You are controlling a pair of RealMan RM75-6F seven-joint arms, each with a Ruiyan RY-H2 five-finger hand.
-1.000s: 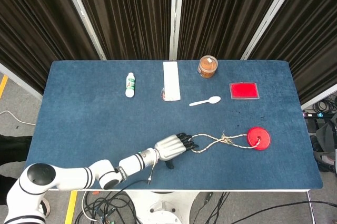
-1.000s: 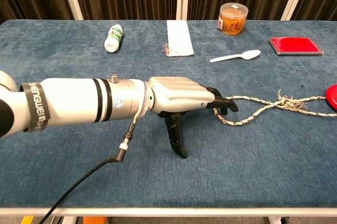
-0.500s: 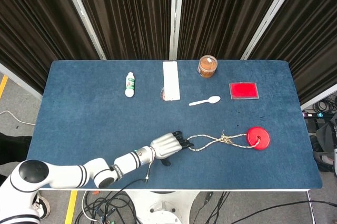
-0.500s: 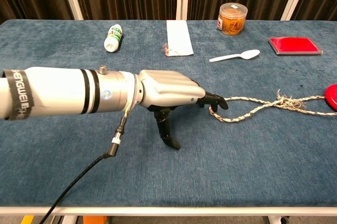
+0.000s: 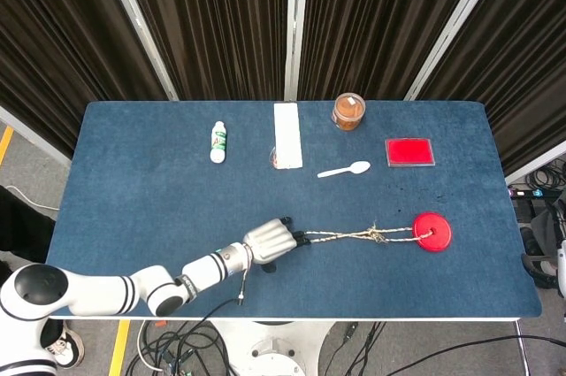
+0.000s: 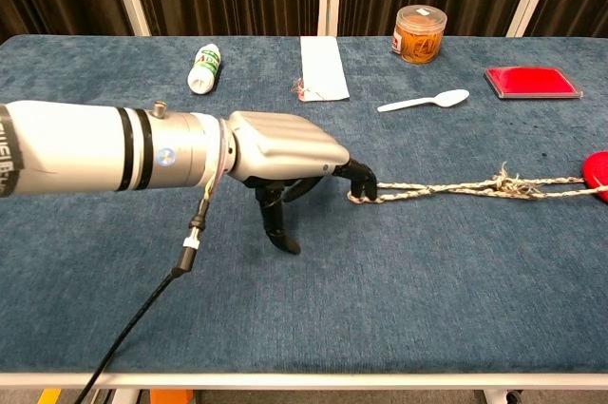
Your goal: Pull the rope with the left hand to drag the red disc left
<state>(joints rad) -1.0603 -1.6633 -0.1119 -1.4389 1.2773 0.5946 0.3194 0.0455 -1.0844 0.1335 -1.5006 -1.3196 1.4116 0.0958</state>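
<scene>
The red disc lies flat near the table's right side; only its edge shows at the right border of the chest view. A pale braided rope runs left from it, pulled nearly straight, with a frayed knot partway along. My left hand hooks its dark fingertips through the rope's end loop and holds it, thumb pointing down at the cloth. The right hand shows in neither view.
On the blue table stand a white bottle, a white flat pack, an orange-filled jar, a white spoon and a red flat box, all at the far side.
My left hand has drawn back to the left with the rope's loop. The rope went from slack curves to nearly straight, and the red disc shifted slightly left.
</scene>
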